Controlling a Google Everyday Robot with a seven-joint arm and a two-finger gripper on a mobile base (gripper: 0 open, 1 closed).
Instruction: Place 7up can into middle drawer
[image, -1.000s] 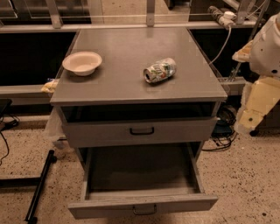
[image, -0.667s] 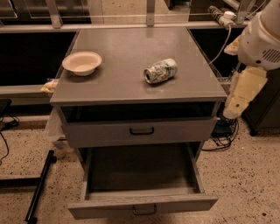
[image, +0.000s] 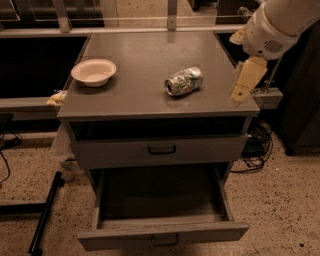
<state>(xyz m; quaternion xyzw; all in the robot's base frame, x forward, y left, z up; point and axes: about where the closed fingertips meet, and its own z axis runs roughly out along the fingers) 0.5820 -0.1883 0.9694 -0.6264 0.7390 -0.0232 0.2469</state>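
While the 7up can (image: 183, 81) is lying on its side atop the cabinet (image: 145, 102), right of centre, the gripper (image: 246, 82) is hanging over the cabinet's right edge, apart from the can. Whether it is open or closed cannot be told. The middle drawer (image: 161, 200) is standing pulled out low in the cabinet, beneath the shut upper drawer (image: 120, 150). A cream bowl (image: 93, 72) is sitting on the cabinet's left side.

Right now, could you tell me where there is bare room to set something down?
The open middle drawer is bare inside. The cabinet top is free between bowl and 7up can and behind both. Crowded: right edge, where the claw hangs.
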